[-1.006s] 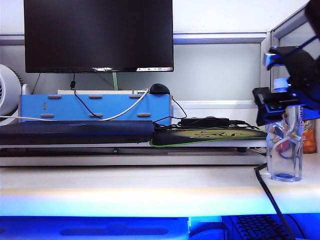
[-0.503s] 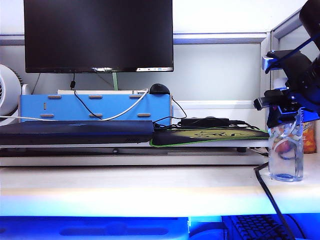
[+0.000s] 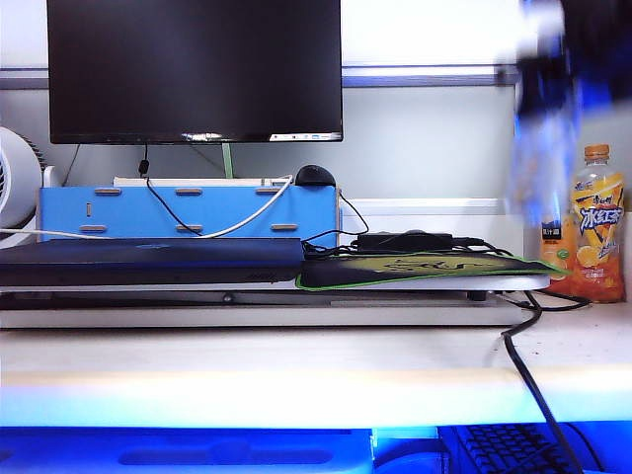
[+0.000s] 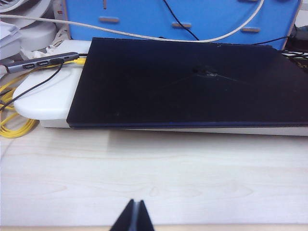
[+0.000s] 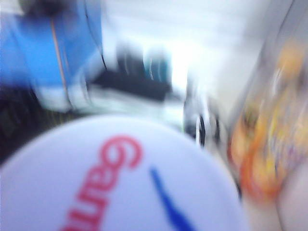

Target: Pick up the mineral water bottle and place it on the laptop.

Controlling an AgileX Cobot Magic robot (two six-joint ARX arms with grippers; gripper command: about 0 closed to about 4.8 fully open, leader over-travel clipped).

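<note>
The mineral water bottle (image 3: pixel 538 193) hangs as a blurred clear streak above the right end of the desk, off the surface. My right gripper (image 3: pixel 545 94), also blurred, is shut on its upper part. In the right wrist view the bottle's white cap (image 5: pixel 115 183) with red lettering fills the foreground and hides the fingers. The laptop (image 3: pixel 148 259) lies closed, a flat dark slab on a white stand at the left; the left wrist view shows its lid (image 4: pixel 183 82) bare. My left gripper (image 4: pixel 136 215) is shut and empty over the pale desk in front of the laptop.
An orange juice bottle (image 3: pixel 597 222) stands at the far right. A black mouse pad with green edging (image 3: pixel 415 269) lies beside the laptop, with cables and an adapter on it. Behind are a blue box (image 3: pixel 188 212), a black monitor (image 3: pixel 193 69) and a mouse (image 3: pixel 315 176). A black cable (image 3: pixel 533 385) drops over the desk's front.
The right gripper closed on the mineral water bottle and lifted it off the desk, drifting slightly left. The orange juice bottle behind it now shows. The left arm has not moved.
</note>
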